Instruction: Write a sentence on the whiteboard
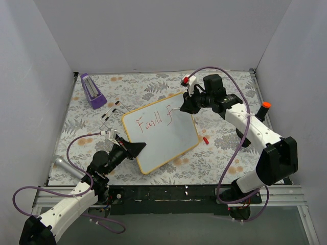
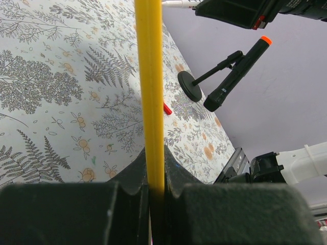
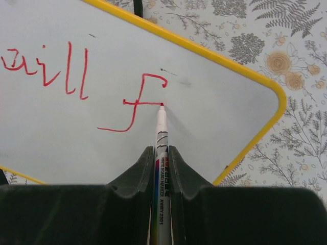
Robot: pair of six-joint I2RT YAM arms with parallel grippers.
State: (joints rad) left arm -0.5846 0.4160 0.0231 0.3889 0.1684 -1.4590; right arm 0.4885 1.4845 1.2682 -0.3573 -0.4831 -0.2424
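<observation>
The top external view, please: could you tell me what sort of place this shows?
Probably a robotics lab test cell: plain white panels wall it in, a fern-print cloth covers the surface, and the left arm and right arm are mounted on an aluminium rail.

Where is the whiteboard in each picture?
Top external: the whiteboard lies slanted mid-table, with the left gripper clamped on its left edge.
Left wrist: only its yellow frame shows, edge-on, rising up the middle from between the fingers.
Right wrist: it fills most of the picture, and the marker tip touches it.
Shared landmark: the flowery tablecloth, in all three.
</observation>
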